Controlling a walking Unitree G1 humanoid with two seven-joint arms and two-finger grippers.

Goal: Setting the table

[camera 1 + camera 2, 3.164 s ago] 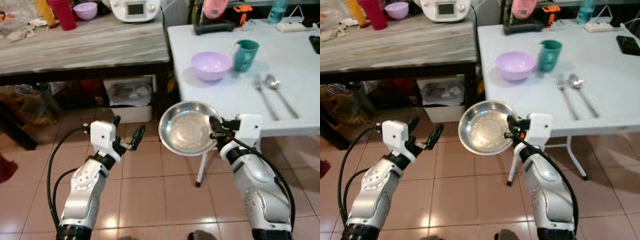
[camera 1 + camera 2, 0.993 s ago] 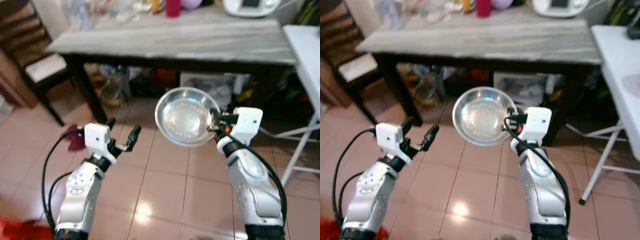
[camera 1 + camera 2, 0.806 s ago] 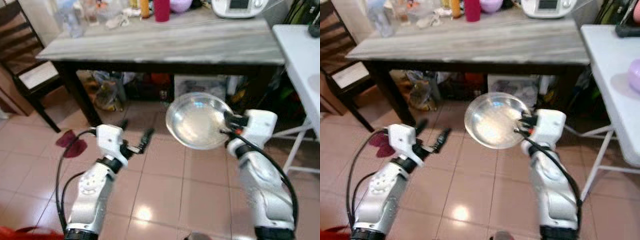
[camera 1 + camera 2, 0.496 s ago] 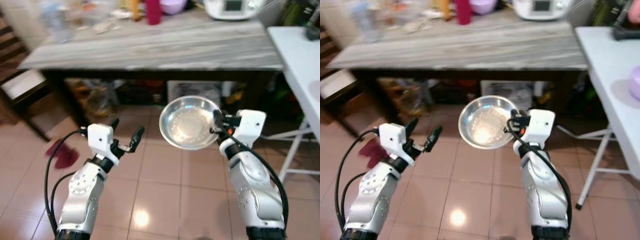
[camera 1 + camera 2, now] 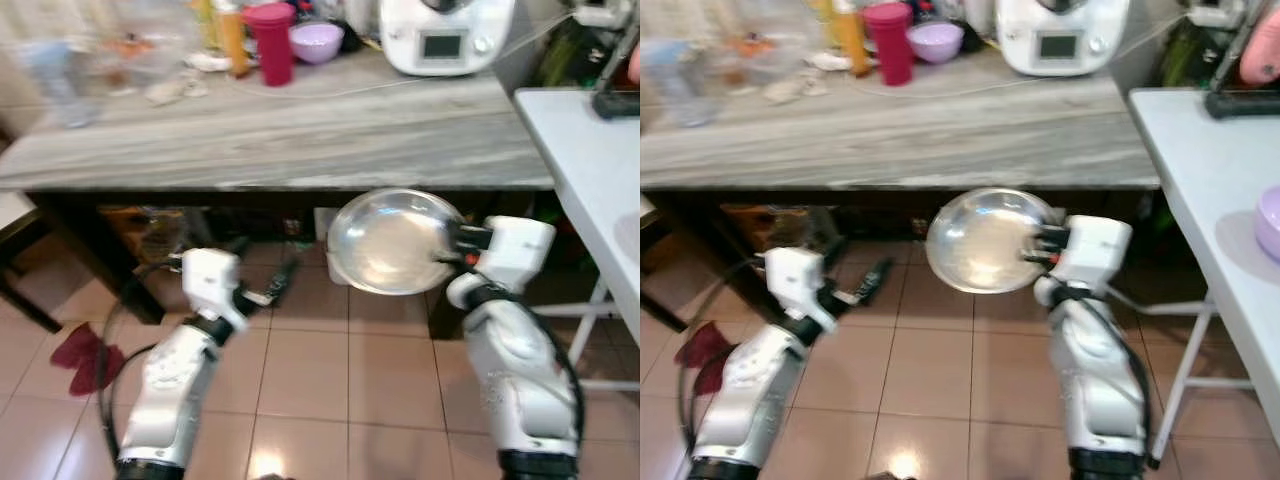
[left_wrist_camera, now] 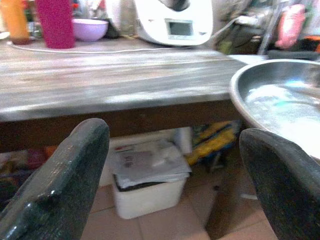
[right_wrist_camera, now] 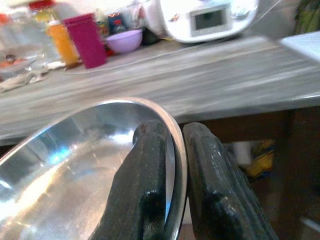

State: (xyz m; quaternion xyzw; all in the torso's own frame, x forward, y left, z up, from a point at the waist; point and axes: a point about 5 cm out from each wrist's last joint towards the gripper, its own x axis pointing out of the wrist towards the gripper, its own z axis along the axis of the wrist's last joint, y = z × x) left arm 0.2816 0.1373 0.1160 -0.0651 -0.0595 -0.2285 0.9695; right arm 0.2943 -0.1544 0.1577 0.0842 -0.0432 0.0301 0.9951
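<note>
My right gripper point(image 5: 462, 240) is shut on the rim of a round steel plate point(image 5: 392, 241), held up in front of the dark edge of the grey wooden table point(image 5: 300, 140). In the right wrist view both black fingers point(image 7: 150, 170) pinch the plate rim point(image 7: 170, 130). My left gripper point(image 5: 262, 283) is open and holds nothing, held up in front of the grey table. In the left wrist view its fingers point(image 6: 75, 165) stand wide apart, and the steel plate point(image 6: 280, 100) shows beside one of them.
On the grey table stand a white kitchen machine point(image 5: 445, 35), a magenta cup point(image 5: 270, 42), a lilac bowl point(image 5: 318, 42) and an orange bottle point(image 5: 230, 35). A white folding table point(image 5: 590, 170) is on the right, with a lilac bowl point(image 5: 1270, 225) on it. A white bin point(image 6: 145, 185) sits under the grey table.
The camera has come nearer to the grey table and tilted up; its top and the things on it now show. The plate stays in my right gripper. The left gripper stays open.
</note>
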